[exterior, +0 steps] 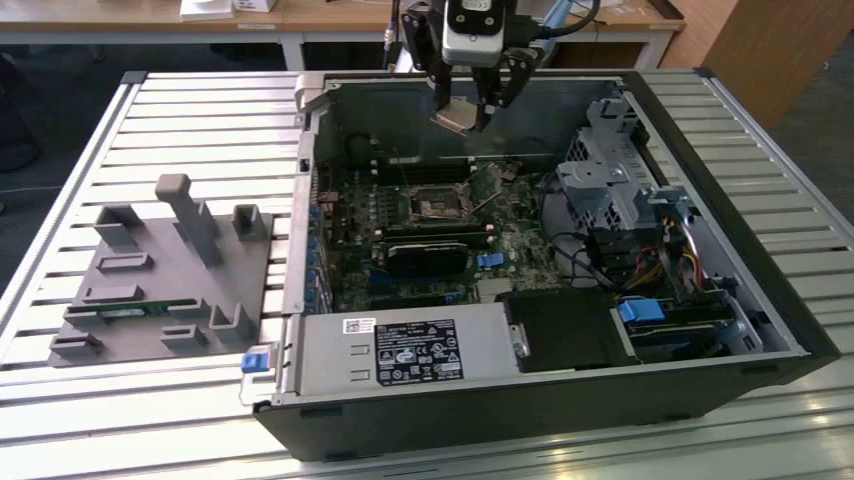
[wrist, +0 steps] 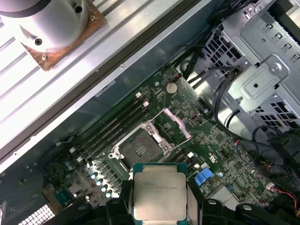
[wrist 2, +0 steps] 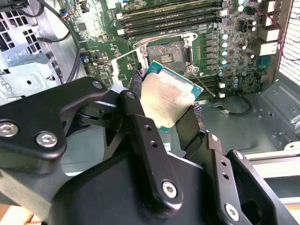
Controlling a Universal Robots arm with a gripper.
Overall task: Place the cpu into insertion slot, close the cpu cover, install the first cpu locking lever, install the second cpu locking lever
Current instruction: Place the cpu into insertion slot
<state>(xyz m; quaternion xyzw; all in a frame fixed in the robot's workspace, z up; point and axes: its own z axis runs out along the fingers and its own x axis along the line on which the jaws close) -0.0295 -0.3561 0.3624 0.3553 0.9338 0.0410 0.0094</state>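
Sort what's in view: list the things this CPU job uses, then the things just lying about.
In the job: small square silver-grey cpu, gripped in the black hand; square silver-rimmed insertion slot, uncovered; thin silver frame cpu cover, swung open.
Just lying about: grey plastic parts stand; long black graphics card; silver labelled power supply box; grey metal drive cage.

In the exterior view the top edge cuts off the arm point(exterior: 475, 30), and the slot point(exterior: 438, 203) is too small to tell its parts apart. In the second wrist view the pincer point(wrist 2: 165, 98) hides the lower edges of the cpu point(wrist 2: 164, 89), and the cpu covers part of the slot's rim.
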